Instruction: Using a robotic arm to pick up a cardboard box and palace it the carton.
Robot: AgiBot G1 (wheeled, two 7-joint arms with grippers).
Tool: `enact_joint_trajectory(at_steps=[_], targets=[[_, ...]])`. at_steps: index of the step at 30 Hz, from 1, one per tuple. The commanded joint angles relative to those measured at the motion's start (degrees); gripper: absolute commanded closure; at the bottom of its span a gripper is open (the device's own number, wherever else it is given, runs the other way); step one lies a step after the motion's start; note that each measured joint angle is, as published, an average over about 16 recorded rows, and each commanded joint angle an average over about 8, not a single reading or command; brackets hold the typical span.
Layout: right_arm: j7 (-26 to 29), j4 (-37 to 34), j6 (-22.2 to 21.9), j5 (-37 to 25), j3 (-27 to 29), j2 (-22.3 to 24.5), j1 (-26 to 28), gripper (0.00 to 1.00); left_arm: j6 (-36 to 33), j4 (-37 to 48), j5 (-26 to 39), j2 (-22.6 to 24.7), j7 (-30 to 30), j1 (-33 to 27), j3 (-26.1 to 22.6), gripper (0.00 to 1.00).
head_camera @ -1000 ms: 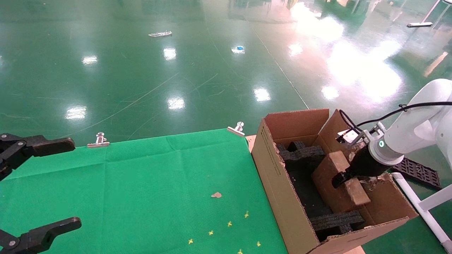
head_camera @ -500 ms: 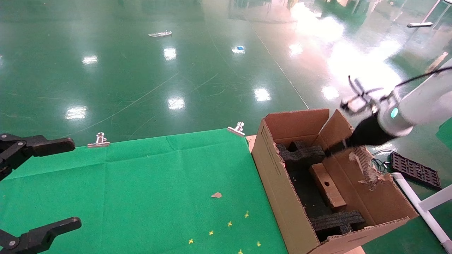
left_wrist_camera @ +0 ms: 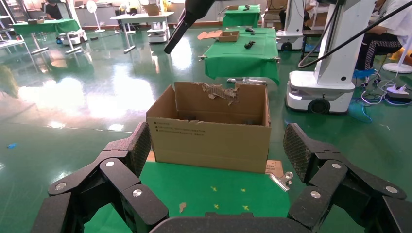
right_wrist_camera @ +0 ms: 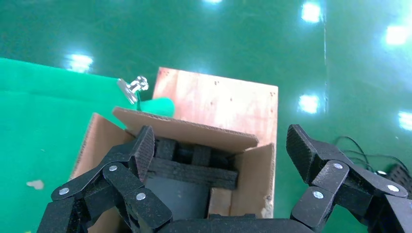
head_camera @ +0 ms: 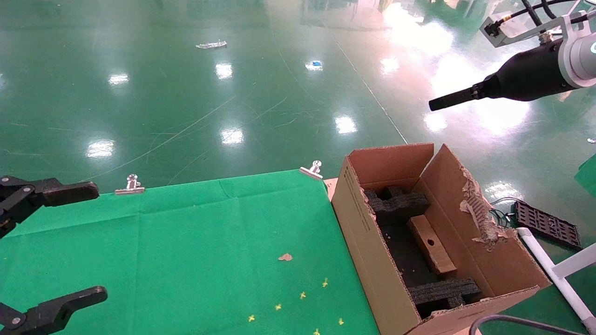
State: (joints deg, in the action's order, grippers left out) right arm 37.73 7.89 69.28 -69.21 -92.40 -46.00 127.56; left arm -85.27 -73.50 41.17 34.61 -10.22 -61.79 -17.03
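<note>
The small brown cardboard box (head_camera: 430, 244) lies inside the large carton (head_camera: 363, 223), along its right wall, between two black foam inserts (head_camera: 398, 202). The robotic arm (head_camera: 579, 56) is raised high above and behind the carton. Its right gripper (head_camera: 435, 105) is open and empty. In the right wrist view the open gripper (right_wrist_camera: 221, 145) looks down on the carton (right_wrist_camera: 184, 130) and the box end (right_wrist_camera: 218, 201). My left gripper (head_camera: 93, 241) hangs open and empty over the table's left edge. It faces the carton (left_wrist_camera: 209, 141) in the left wrist view (left_wrist_camera: 216, 145).
The green cloth table (head_camera: 186, 242) carries two metal clips (head_camera: 132, 184) (head_camera: 313, 170), a cardboard scrap (head_camera: 285, 257) and small yellow marks. The carton's right flap is torn (head_camera: 479, 218). A black tray (head_camera: 547, 223) and a white pipe frame (head_camera: 554, 274) stand on the floor to the right.
My right gripper let go of the cardboard box inside the carton and rose up and back out of it. The box settled flat between the foam inserts. The left arm has not moved.
</note>
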Motion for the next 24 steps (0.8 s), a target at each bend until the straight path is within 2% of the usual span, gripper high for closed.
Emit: enact_joint_trajectory(at_steps=[1,5,9,24], targets=[[-0.1,0.5,0.1,0.5,0.3,0.6,0.7,0.00,0.0,0.0,0.0,0.0,0.0,0.0,0.0,0.00],[-0.4,1.5,0.3,1.1,1.3,1.1,0.6,0.00,0.0,0.0,0.0,0.0,0.0,0.0,0.0,0.00],[-1.4,4.0,0.9,2.1,4.2,1.5,-2.0,0.00,0.0,0.0,0.0,0.0,0.0,0.0,0.0,0.00],[-8.0,20.0,4.9,8.7,22.9,4.0,-18.5,0.00,0.0,0.1,0.0,0.0,0.1,0.0,-0.1,0.00]])
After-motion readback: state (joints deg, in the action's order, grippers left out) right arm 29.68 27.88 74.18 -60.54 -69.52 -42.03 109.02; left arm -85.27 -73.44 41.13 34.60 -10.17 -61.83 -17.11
